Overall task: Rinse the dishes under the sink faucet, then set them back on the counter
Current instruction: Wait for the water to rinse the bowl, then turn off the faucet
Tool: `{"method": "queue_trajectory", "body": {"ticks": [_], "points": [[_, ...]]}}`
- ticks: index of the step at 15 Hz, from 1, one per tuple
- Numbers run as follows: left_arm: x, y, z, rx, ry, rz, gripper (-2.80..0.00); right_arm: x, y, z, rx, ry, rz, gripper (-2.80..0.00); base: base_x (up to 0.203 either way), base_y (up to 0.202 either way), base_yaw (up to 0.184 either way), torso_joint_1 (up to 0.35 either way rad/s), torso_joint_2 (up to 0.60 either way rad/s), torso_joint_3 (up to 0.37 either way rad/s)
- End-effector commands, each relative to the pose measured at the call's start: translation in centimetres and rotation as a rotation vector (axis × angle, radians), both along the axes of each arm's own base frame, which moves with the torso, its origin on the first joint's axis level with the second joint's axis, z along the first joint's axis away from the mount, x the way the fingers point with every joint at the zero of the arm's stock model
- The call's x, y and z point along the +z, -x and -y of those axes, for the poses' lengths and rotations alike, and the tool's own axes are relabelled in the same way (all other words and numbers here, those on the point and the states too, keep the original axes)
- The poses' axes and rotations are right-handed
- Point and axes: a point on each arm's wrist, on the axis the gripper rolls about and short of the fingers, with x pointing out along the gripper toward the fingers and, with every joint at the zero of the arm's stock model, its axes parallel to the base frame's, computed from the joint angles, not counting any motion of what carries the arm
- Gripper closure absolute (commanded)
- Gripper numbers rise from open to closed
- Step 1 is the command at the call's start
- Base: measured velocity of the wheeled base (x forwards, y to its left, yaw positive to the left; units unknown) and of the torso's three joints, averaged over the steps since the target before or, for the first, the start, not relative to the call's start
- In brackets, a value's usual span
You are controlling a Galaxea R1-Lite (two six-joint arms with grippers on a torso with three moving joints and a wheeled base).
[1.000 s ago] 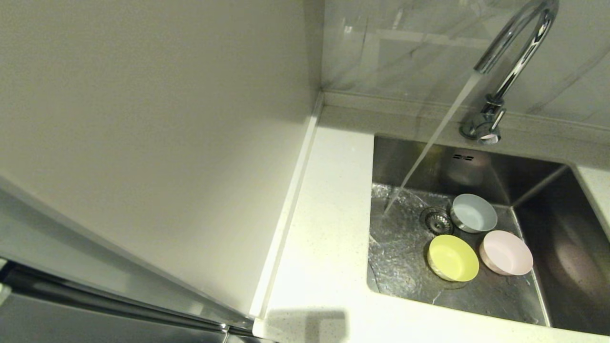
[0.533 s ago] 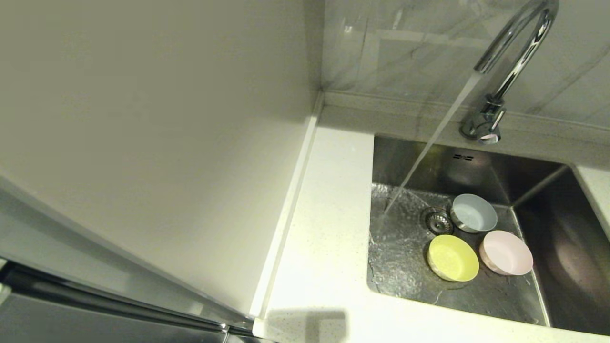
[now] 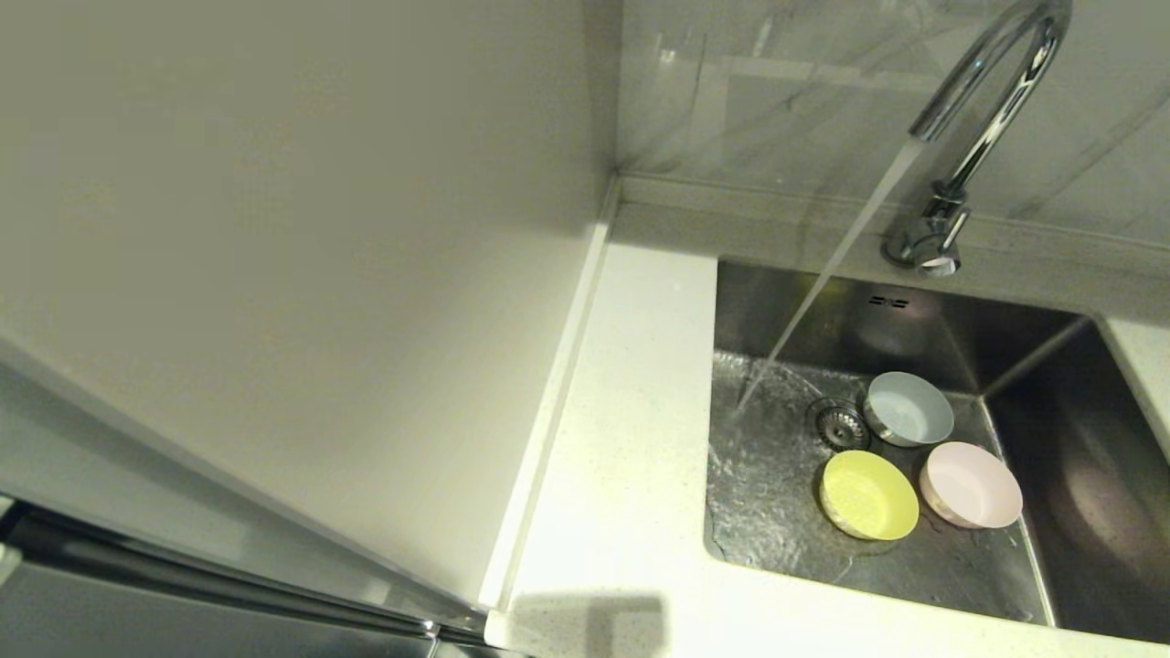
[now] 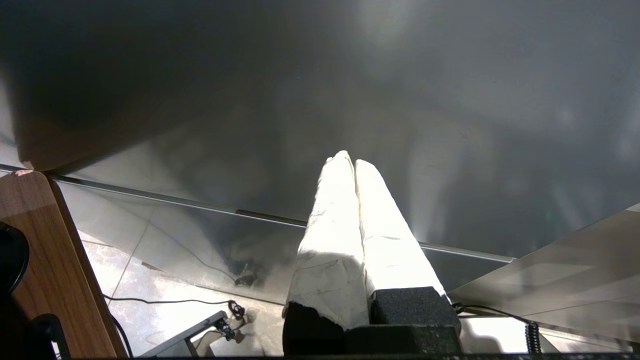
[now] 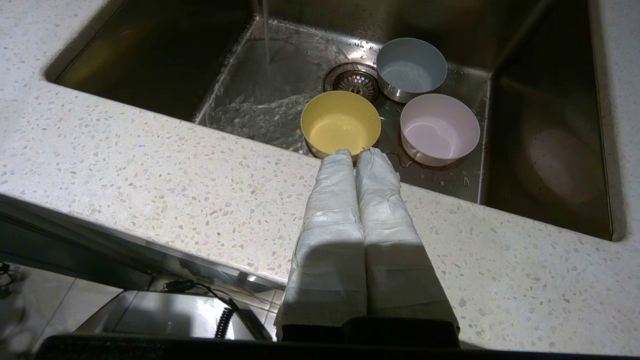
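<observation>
Nothing has shifted in the last second: water runs from the faucet (image 3: 992, 110) onto the sink (image 3: 777, 512) floor, missing all three bowls, so no rinsing has begun. The yellow bowl (image 5: 341, 122), blue bowl (image 5: 411, 67) and pink bowl (image 5: 440, 129) sit upright, mouths up, round with no long axis. The right claw (image 5: 357, 152) hangs pressed closed and empty over the counter (image 5: 150, 170); the left claw (image 4: 348, 160), likewise closed, is parked away

You're in a kitchen: steel sink (image 3: 914, 567) set in a speckled stone tabletop (image 3: 622, 457), chrome gooseneck faucet (image 3: 987, 110), marbled wall tiles (image 3: 777, 91).
</observation>
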Motion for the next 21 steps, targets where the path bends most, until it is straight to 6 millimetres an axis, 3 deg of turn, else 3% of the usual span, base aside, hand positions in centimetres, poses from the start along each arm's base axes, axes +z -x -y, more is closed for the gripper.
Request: {"method": "queue_trajectory", "body": {"ticks": [1, 21], "points": [[-0.08, -0.02, 0.00, 0.000, 0.000, -0.003, 0.00, 0.01, -0.02, 0.00, 0.002, 0.001, -0.002, 0.00, 0.000, 0.000, 0.000, 0.000, 0.00, 0.000], [-0.08, -0.02, 0.00, 0.000, 0.000, -0.003, 0.00, 0.01, -0.01, 0.00, 0.002, 0.001, -0.001, 0.00, 0.000, 0.000, 0.000, 0.000, 0.00, 0.000]]}}
